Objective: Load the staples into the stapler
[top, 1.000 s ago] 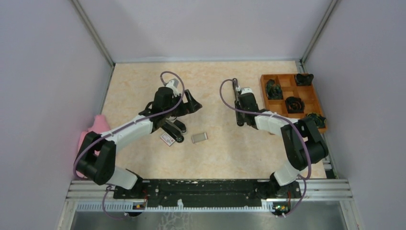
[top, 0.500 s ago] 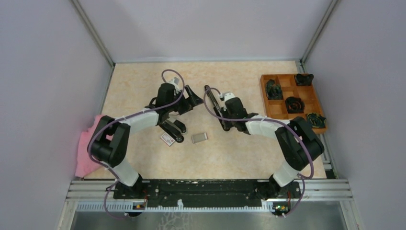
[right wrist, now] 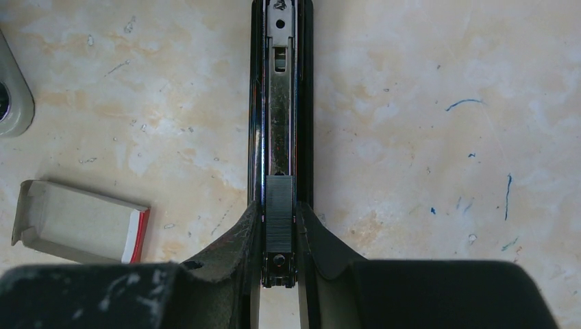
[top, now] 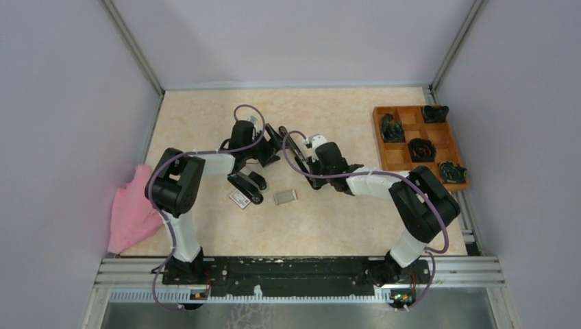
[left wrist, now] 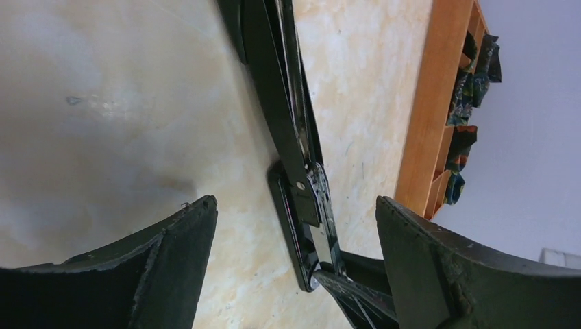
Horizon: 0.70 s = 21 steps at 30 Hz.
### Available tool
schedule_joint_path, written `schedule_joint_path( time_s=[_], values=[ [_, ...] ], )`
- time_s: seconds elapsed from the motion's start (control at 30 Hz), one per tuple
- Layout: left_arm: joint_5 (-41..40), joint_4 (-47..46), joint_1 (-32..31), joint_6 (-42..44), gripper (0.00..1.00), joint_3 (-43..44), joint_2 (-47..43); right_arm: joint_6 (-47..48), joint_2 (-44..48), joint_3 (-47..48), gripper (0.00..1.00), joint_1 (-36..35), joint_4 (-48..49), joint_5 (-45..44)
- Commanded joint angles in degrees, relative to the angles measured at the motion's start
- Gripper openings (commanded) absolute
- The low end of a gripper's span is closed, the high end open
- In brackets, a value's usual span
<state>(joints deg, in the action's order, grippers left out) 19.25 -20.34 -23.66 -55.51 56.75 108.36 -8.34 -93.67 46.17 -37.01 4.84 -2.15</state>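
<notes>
The black stapler (top: 286,145) is held opened out above mid-table, its silvery channel facing up (right wrist: 279,103). My right gripper (top: 301,163) is shut on its near end, the fingers pressed against both sides of the channel (right wrist: 279,226). A dark ridged block of staples (right wrist: 279,205) lies in the channel right between my fingers. My left gripper (top: 274,142) stands open just left of the stapler's far end. In the left wrist view the stapler (left wrist: 288,103) runs up the middle beyond the wide-apart jaws (left wrist: 294,205), touching neither one.
A red-and-white box (top: 240,199) and a grey open box (top: 286,197) lie on the table below the grippers, beside a black two-armed object (top: 246,186). A wooden compartment tray (top: 445,144) with dark items sits at the right. A pink cloth (top: 130,216) lies at the left edge.
My right gripper has carried the stapler leftward, up to the left gripper. The left arm has folded in, and its jaws have narrowed slightly.
</notes>
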Motion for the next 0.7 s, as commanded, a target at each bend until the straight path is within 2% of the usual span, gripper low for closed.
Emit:
schedule_joint_path(
  time_s=[0.0, 0.33, 0.47, 0.67],
  values=[
    [1.3, -4.2, 0.7, -2.5, 0.89, 2.1, 2.4, 2.5, -0.5, 1.9, 0.0, -2.2, 4.1, 1.4],
    [3.5, -10.0, 2.1, -7.7, 0.79, 2.5, 8.9, 4.5, -2.7, 2.7, 0.0, -4.3, 3.5, 1.7],
    [4.4, -15.1, 3.3, -9.4, 0.75, 1.1, 10.3, 5.3, -3.3, 3.2, 0.0, -4.9, 2.7, 2.2],
    [5.5, -25.5, 6.6, -7.4, 0.67, -1.8, 8.9, 5.9, -4.2, 4.2, 0.0, -5.4, 1.6, 2.8]
  ],
)
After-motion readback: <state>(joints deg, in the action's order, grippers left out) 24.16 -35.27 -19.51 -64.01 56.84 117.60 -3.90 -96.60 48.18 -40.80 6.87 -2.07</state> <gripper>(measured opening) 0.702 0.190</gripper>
